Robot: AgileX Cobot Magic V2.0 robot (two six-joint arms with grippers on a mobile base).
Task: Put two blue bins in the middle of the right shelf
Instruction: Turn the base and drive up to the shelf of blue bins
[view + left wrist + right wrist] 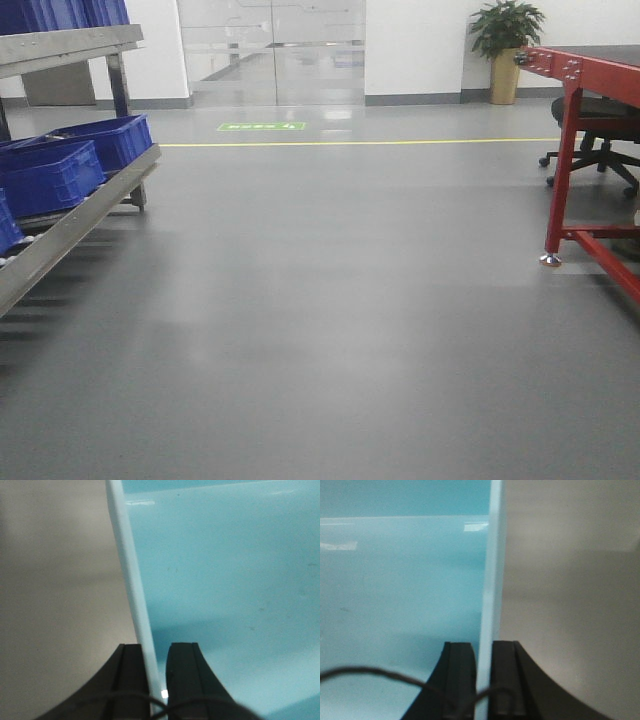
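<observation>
Left gripper [156, 650] clamps bin [225, 580] (right gripper [483, 647] too).

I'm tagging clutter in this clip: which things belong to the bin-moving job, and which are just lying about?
Job: pale blue bin, its walls clamped by the left hand and right hand.
Lying about: dark blue bins on the rack, red table, office chair, potted plant.

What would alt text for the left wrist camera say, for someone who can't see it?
The two black fingers of the left gripper pinch the thin pale wall of a pale blue bin, seen close up. The bin's smooth blue inside fills the right of the picture, and blurred grey-beige floor lies to the left.
</observation>
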